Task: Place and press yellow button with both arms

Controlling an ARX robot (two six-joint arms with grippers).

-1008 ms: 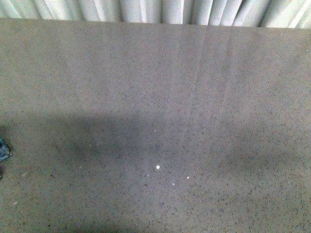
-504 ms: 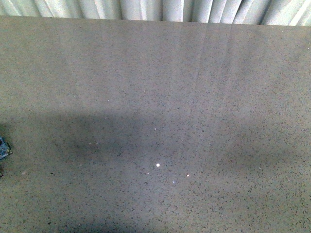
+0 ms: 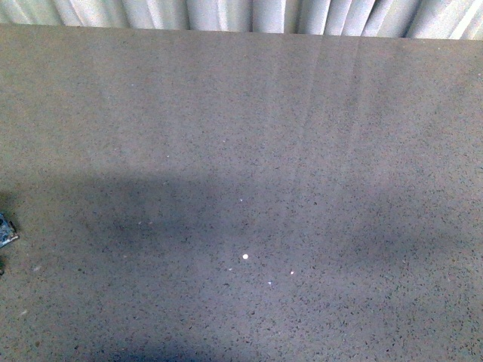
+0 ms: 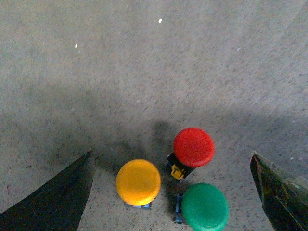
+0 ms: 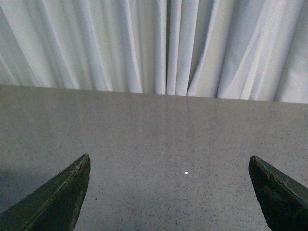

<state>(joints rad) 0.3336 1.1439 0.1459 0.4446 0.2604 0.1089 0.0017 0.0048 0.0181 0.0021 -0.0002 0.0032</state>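
Observation:
In the left wrist view the yellow button (image 4: 138, 182) stands upright on the grey table, its round cap up and a bit of blue base showing beneath. My left gripper (image 4: 171, 161) is open above it, its two dark fingertips (image 4: 72, 187) spread wide to either side, touching nothing. My right gripper (image 5: 169, 163) is open and empty over bare table, facing the curtain. In the front view no button shows clearly; only a small blue-grey bit (image 3: 6, 231) sits at the left edge.
A red button (image 4: 193, 147) and a green button (image 4: 205, 207) stand close beside the yellow one, between the left fingertips. White curtain (image 5: 154, 43) hangs behind the table's far edge (image 3: 241, 32). The speckled grey table (image 3: 264, 151) fills the front view.
The front view has hardly changed; the blue-grey bit at the left edge is still in the same place. Nothing was taken hold of.

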